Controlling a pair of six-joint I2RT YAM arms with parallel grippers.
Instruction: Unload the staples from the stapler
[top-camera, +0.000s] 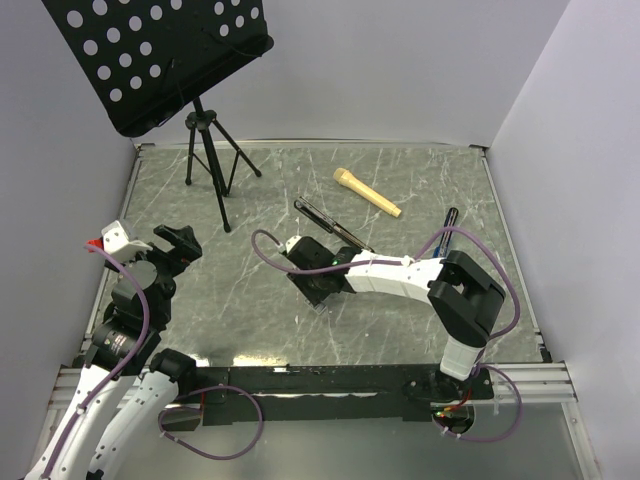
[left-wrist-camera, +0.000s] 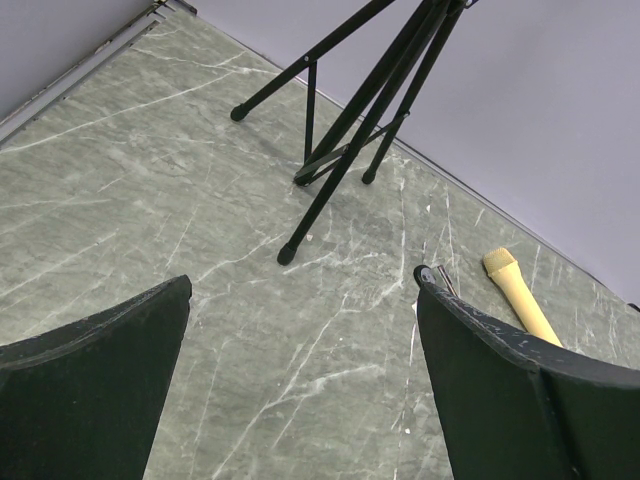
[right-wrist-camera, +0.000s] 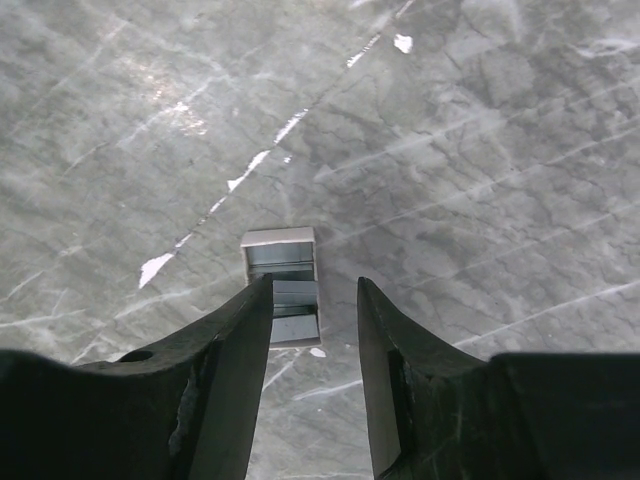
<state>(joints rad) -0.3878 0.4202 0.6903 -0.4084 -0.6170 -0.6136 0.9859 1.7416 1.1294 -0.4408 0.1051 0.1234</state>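
The right claw (right-wrist-camera: 314, 288) is held part-open and empty over the staples (right-wrist-camera: 281, 262), laid flat near the desk's (top-camera: 230, 300) middle; the stapler (top-camera: 333, 226) is seen nearer the far edge. The left claw (left-wrist-camera: 302, 282) is spread wide. The staples could be shoved aside if the right claw is closed off-centre.

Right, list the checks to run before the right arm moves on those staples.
1. Staples out of the stapler: ok, the strip lies on the table.
2. Right jaws apart: ok, a gap shows.
3. Strip centred in the gap: not ok, it sits towards one side, partly hidden.
4. Strip gripped: not ok, nothing clamped.
5. Left jaws empty, out of the way: ok, wide open at the side.
6. Stapler fully emptied: cannot tell.
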